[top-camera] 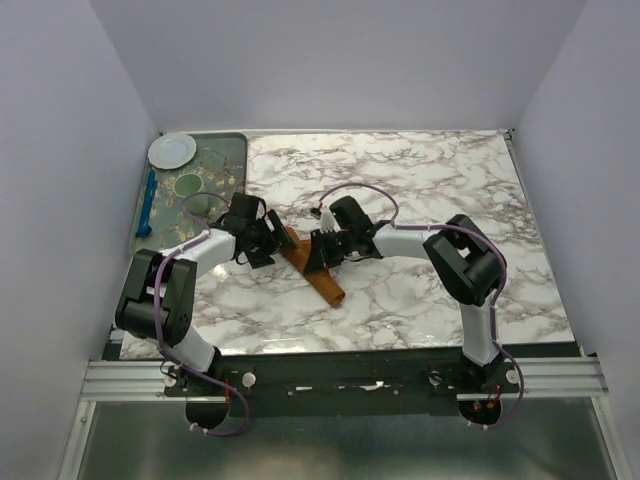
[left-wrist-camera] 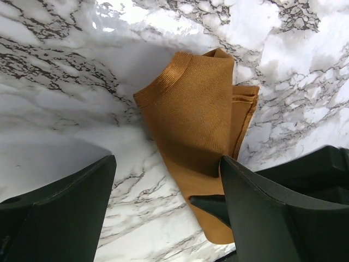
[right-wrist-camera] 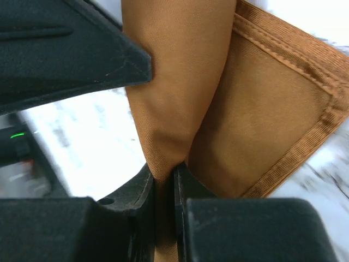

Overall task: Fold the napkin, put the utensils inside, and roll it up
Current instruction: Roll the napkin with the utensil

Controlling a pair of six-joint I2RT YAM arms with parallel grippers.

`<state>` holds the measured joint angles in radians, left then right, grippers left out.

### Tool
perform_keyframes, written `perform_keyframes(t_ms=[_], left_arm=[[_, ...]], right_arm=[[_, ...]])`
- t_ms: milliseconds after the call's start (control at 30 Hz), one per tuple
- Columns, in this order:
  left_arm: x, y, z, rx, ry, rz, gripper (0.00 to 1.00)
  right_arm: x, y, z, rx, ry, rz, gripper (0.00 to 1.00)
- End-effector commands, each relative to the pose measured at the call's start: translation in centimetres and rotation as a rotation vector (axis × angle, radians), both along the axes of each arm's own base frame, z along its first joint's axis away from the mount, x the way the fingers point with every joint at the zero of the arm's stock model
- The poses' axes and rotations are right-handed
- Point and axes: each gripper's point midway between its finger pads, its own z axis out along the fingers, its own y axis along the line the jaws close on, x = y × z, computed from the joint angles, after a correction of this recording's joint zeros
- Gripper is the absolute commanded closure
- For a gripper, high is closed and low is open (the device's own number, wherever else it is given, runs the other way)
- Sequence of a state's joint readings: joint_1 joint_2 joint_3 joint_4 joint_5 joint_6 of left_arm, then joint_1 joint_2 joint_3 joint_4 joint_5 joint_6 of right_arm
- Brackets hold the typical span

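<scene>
1. The rust-orange napkin [top-camera: 312, 262] lies in a narrow, folded bundle on the marble desk [top-camera: 450, 200]. It runs diagonally from between the two arms toward the near edge.
2. The right fingers [right-wrist-camera: 133, 191] are pressed together on a fold of the napkin [right-wrist-camera: 262, 109], pinching the cloth between their tips; a hemmed corner spreads out just beside the pinch.
3. The left fingers [left-wrist-camera: 60, 207] stand spread wide above the desk with nothing between them. Seen from the left wrist, the napkin [left-wrist-camera: 202, 120] lies ahead of them, its layers doubled over, and one finger sits over its near end.
4. At the far left of the desk, right beside the left arm, a tray [top-camera: 235, 150] carries a white plate [top-camera: 172, 150], a pale green cup [top-camera: 188, 185] and a blue utensil [top-camera: 149, 200].
</scene>
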<state>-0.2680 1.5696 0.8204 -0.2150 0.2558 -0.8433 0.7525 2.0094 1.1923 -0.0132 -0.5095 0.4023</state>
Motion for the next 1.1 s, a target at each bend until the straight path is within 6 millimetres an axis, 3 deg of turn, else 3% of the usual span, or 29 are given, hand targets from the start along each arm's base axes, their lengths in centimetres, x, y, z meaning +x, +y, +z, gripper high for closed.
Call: perform_keyframes(t_ms=[0,167,300,333,433,467,533,633,700,733,867,900,1067], left_arm=[[0.2,-0.9,-1.2,0.014,0.043,-0.011,0.13],[0.9,-2.6,-1.9,0.024,0.046,-0.039,0.14],[0.5,-2.1,-3.3,0.077,0.103,-0.021,0.18],[0.4,-1.8,-3.5,0.094,0.107,-0.015,0.19],[0.2,-1.1,-3.8,0.128,0.108,-0.009,0.38],[0.1,-1.1,-3.8,0.133,0.103,-0.015,0.45],[0.0,-0.9,-3.8,0.136,0.102,-0.013,0.5],[-0.2,-1.0,-3.9,0.133,0.106,-0.02,0.59],[-0.3,-1.0,-4.1,0.133,0.11,-0.024,0.61],[-0.4,-1.1,-4.1,0.129,0.109,-0.027,0.61],[-0.5,-1.1,-4.0,0.124,0.107,-0.03,0.62],[-0.5,-1.1,-3.9,0.123,0.106,-0.031,0.62],[-0.6,-1.2,-3.7,0.105,0.108,-0.031,0.61]], right_arm=[[-3.9,0.0,-0.6,0.228,0.352,0.13,0.81],[-3.2,-0.7,-0.8,0.283,0.42,0.101,0.81],[-2.9,-1.0,-0.2,0.351,0.459,0.078,0.78],[-2.8,-1.0,0.0,0.36,0.481,0.065,0.76],[-2.2,-0.9,0.3,0.347,0.42,0.067,0.71],[-2.7,-1.6,-0.4,0.279,0.45,0.045,0.68],[-1.4,-1.8,-0.6,0.203,0.328,0.022,0.55],[-0.4,-2.7,0.3,0.109,0.228,-0.02,0.4],[-0.7,-3.9,1.0,0.027,0.208,-0.046,0.32],[0.1,-4.3,0.9,-0.041,0.123,-0.066,0.3],[-0.3,-6.0,1.3,-0.272,-0.046,-0.105,0.19],[-0.3,-5.9,1.7,-0.308,-0.099,-0.111,0.15],[-0.1,-6.0,2.2,-0.544,-0.381,-0.21,0.1]])
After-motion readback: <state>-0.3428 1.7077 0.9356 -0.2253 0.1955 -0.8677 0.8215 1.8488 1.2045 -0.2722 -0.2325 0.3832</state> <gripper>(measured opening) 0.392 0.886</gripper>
